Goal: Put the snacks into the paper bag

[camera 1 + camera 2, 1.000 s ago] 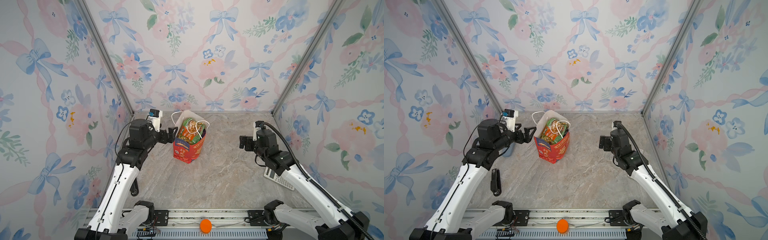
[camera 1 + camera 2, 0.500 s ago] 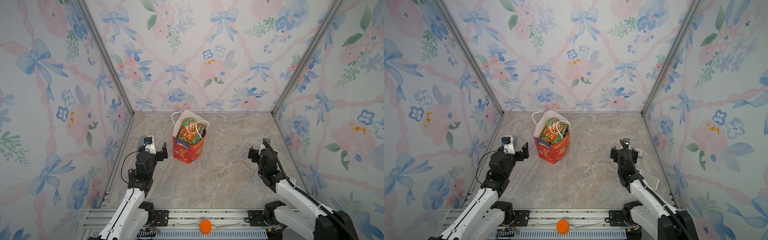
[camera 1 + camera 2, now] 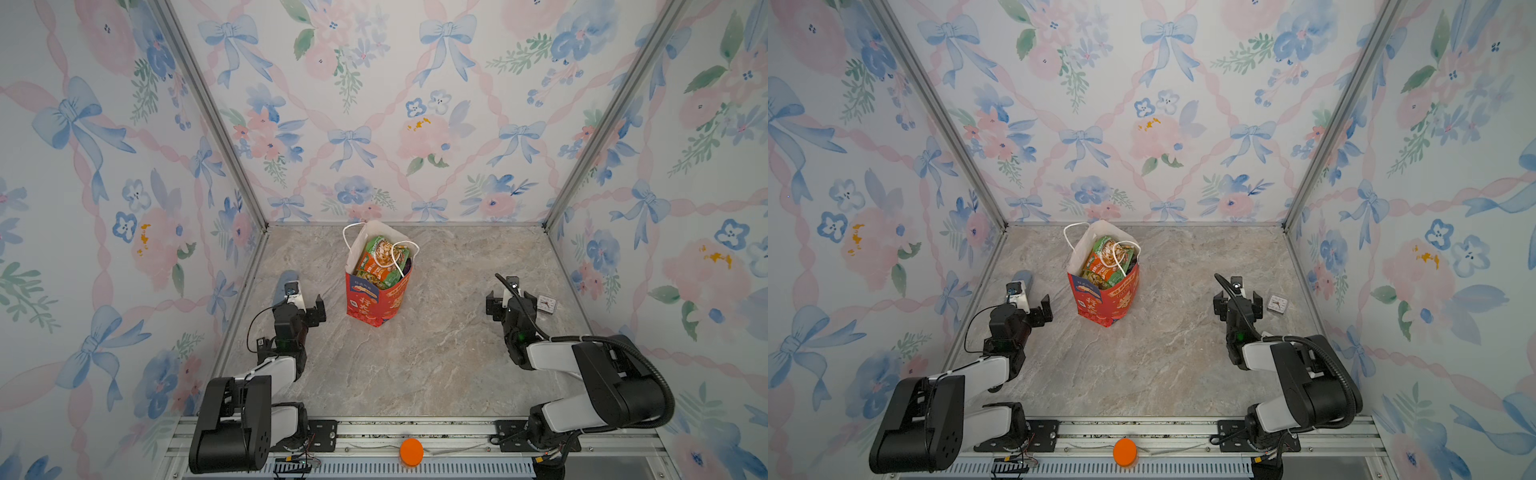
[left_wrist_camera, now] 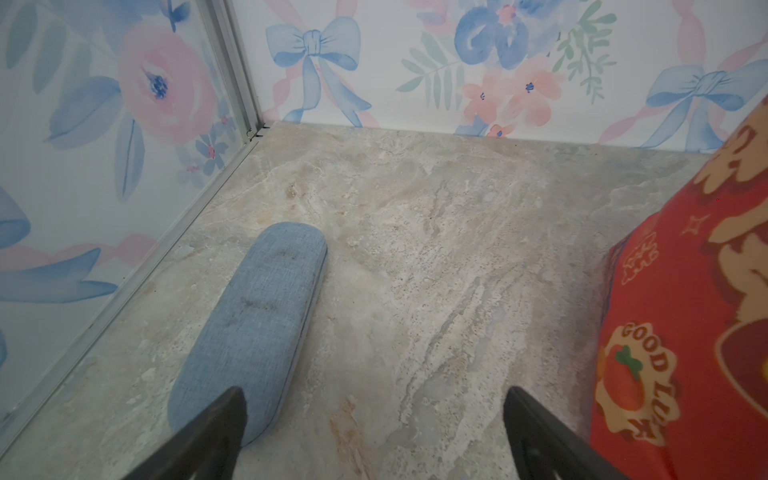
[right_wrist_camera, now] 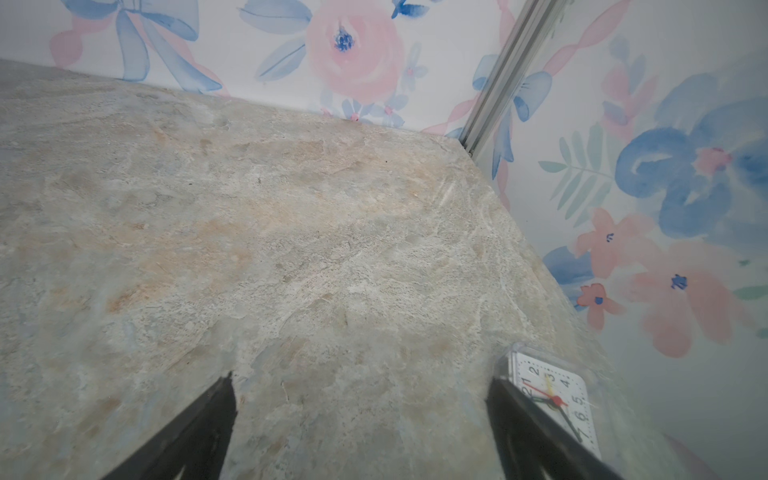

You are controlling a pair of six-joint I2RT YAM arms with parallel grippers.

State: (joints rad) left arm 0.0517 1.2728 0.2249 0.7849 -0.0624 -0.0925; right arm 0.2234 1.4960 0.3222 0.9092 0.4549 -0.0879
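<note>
snacks in the bag, both arms low at the table's sides.
red paper bag upright toward the back of the table, green and orange snacks filling its mouth. left gripper jaws wide, empty, between a blue case and the bag. right gripper wide, empty, beside a small clock.

Paper, plastic, cloth, stone

The bag is smooth red paper with a slight sheen; the packets in it are glossy, crinkled plastic. The case at the left edge of the table is matt woven cloth; the table itself looks like matt veined stone.
</note>
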